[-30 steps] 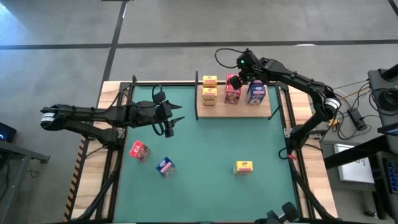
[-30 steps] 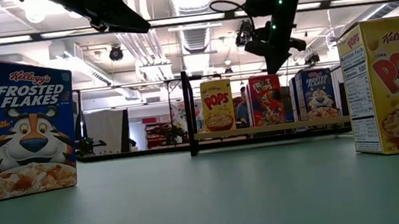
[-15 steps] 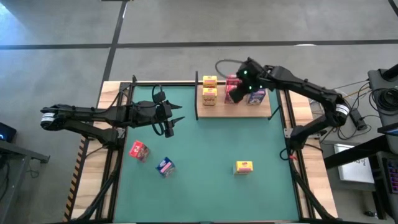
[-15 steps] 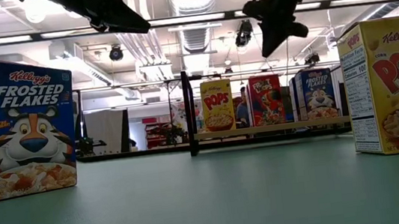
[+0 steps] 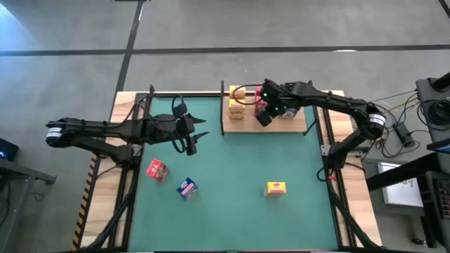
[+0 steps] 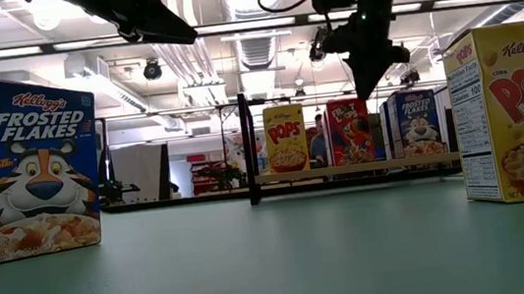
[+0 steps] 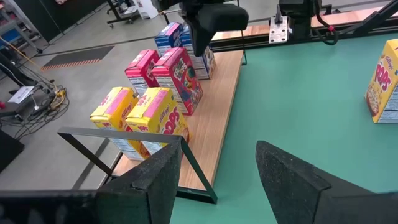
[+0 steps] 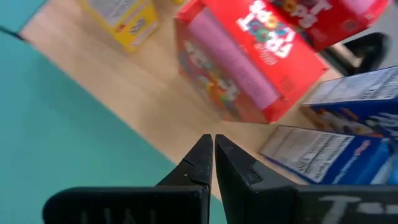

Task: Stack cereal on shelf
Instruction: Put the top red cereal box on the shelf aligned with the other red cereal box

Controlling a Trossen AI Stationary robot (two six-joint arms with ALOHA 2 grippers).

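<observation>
The shelf [image 5: 242,126], a light-wood board with black posts, lies at the mat's far side. On it stand two yellow boxes [image 7: 149,118], two red ones [image 7: 177,74] and two blue ones [image 7: 174,37]. A red box [image 5: 157,170], a blue box [image 5: 187,188] and a yellow box [image 5: 275,188] stand on the green mat. My right gripper [image 8: 213,158] is shut and hovers over the board's near edge, just in front of the red boxes [image 8: 236,62]. My left gripper [image 7: 217,180] is open and hangs above the mat's left part [image 5: 193,137], touching nothing.
A black upright frame [image 5: 222,105] closes the shelf's left end. Bare green mat [image 5: 232,165] lies between the shelf and the three loose boxes. In the low view the blue box [image 6: 32,168] and the yellow box [image 6: 520,108] stand close to the camera.
My right gripper has moved from above the red and blue boxes on the shelf toward the table's near edge, turning as it went, and now hangs over the board's near edge. The left arm and all boxes have stayed still.
</observation>
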